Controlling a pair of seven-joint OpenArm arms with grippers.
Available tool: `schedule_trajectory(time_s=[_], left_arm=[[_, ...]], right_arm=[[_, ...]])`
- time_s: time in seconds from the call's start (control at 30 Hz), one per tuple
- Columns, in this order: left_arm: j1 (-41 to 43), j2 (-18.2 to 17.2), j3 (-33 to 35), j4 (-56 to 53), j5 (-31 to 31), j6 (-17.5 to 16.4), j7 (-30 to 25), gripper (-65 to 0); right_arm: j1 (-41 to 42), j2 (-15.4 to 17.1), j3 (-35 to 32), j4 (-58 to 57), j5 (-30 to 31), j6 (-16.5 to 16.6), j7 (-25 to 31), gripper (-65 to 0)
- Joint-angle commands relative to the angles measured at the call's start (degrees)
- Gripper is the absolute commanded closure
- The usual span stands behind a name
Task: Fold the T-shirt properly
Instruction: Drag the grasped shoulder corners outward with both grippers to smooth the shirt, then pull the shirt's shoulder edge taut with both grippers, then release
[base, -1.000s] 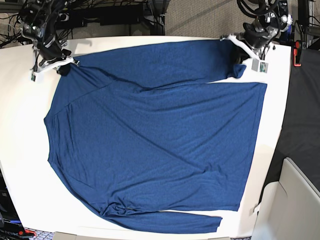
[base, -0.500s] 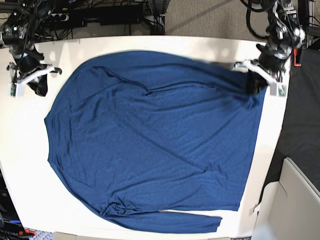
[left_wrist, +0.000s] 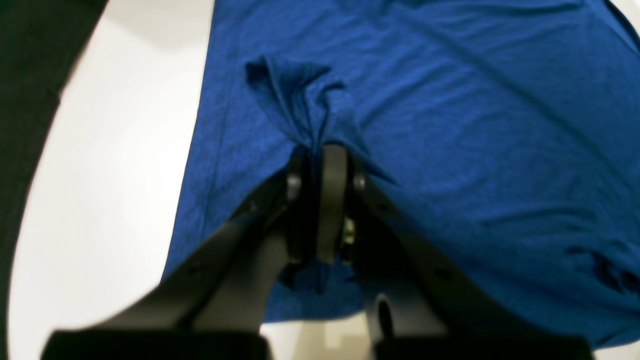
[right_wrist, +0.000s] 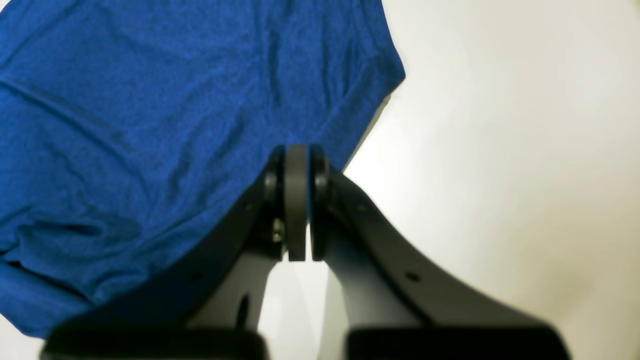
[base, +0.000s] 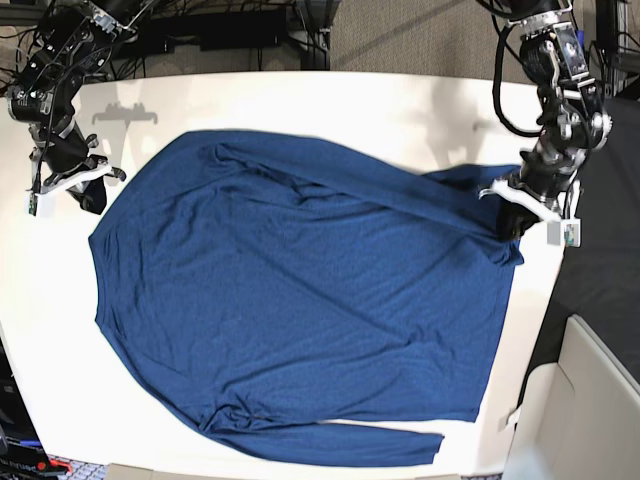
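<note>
Base view has both arms reaching down at the table's (base: 300, 95) far corners, the shirt (base: 300, 290) spread flat between; wrist views reveal left gripper (left_wrist: 322, 150) pinching bunched fabric, right gripper (right_wrist: 296, 150) shut empty beside the shirt's edge.

The right gripper (right_wrist: 297, 165) has its jaws pressed together at the edge of the blue T-shirt (right_wrist: 150, 125). The white table (right_wrist: 500, 150) lies beside the T-shirt.

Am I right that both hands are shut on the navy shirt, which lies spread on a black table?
Not quite: the table is white, as the base view shows. Only the left hand is shut on the navy shirt, which lies spread on it.
</note>
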Motion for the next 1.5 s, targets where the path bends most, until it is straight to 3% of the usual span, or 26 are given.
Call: schedule_trajectory(time_s=[0.0, 0.2, 0.3, 0.5, 0.57, 0.8, 1.13, 1.2, 1.33, 1.47], left_arm=[[-1.25, -0.78, -0.18, -0.35, -0.86, -0.17, -1.28, -0.2], [-2.48, -0.78, -0.18, -6.15, -1.03, -0.17, -0.75, -0.6], [-2.22, -0.69, -0.09, -6.50, -1.03, -0.17, -0.67, -5.3], [-0.20, -0.69, -0.09, -6.50, -0.95, -0.17, -0.67, -21.7], [-0.20, -0.69, -0.09, -6.50, -1.03, -0.17, -0.67, -23.8], [-0.20, -0.61, -0.09, -6.50, -1.03, -0.17, -0.67, -24.0], [-0.20, -0.34, -0.01, -6.50, -1.03, -0.17, -0.67, -24.0], [-0.20, -0.34, -0.01, -6.50, -1.03, -0.17, -0.67, -24.0], [-0.11, -0.34, -0.01, -6.50, -1.03, -0.17, -0.67, -24.0], [0.68, -0.34, -0.09, -6.50, -1.03, -0.17, -0.67, -24.0]], right_arm=[[0.98, 0.66, 0.28, 0.86, 0.84, 0.31, 1.28, -0.2], [-0.42, 0.75, 0.28, 1.13, 0.93, 0.31, 1.01, -0.6], [-2.71, 0.75, 0.20, 1.13, 1.37, 0.22, 0.84, -2.0], [-7.10, 0.66, 0.11, 1.13, 8.23, -0.04, -3.12, -26.3], [-7.28, 0.58, 0.02, 1.13, 9.55, -0.04, -4.00, -28.9], [-4.03, -1.09, -1.74, -4.50, 9.11, -0.04, -5.14, -28.5], [1.51, -5.23, -5.34, -9.34, 1.37, -0.04, -5.14, -28.0], [2.48, -6.11, -5.61, -9.34, 0.14, 0.05, -5.14, -23.1], [4.24, -6.81, -5.52, -9.34, -2.50, 0.31, -5.14, -2.5], [5.91, -6.28, -5.17, -8.90, -2.50, 0.49, -5.23, -0.2]])
